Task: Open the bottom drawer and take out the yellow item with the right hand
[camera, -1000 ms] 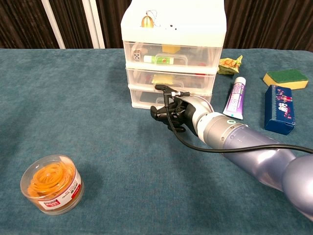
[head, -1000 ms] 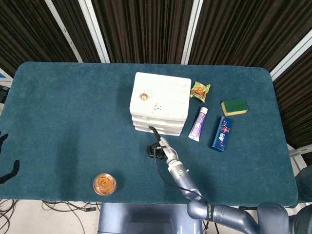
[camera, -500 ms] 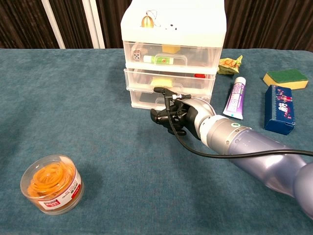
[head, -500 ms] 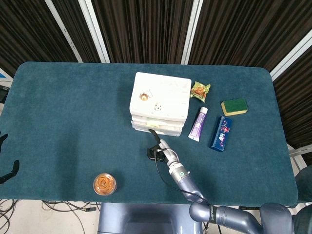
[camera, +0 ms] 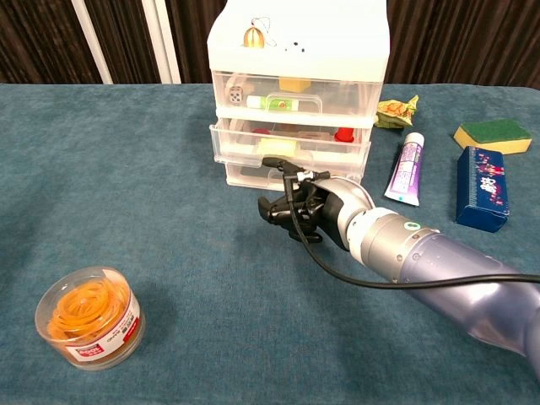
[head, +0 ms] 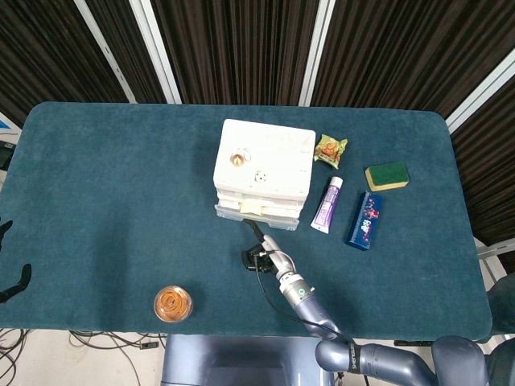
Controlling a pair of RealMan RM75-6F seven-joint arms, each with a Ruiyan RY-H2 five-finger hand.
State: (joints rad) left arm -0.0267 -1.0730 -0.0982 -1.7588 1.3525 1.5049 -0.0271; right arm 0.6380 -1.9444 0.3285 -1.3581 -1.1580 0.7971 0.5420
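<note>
The white three-drawer unit (camera: 299, 42) stands mid-table. Its middle drawer (camera: 291, 143) is slid out a little, showing a yellow item (camera: 278, 146) and a red piece inside. In the head view the open drawer (head: 261, 213) shows the yellow item (head: 250, 207) from above. The bottom drawer (camera: 253, 175) sits closed beneath it. My right hand (camera: 308, 207) is just in front of the unit. One finger hooks up at the middle drawer's front edge and the rest are curled. My left hand (head: 18, 281) hangs off the table's left edge, fingers apart, holding nothing.
A jar of orange rubber bands (camera: 89, 316) stands near the front left. Right of the unit lie a purple tube (camera: 407, 169), a blue box (camera: 483, 187), a green-yellow sponge (camera: 494, 133) and a snack wrapper (camera: 395, 110). A small bell (camera: 251, 35) sits on the unit.
My right hand has drawn back toward me and the middle drawer has slid out with it, uncovering the yellow item. The left hand has stayed put.
</note>
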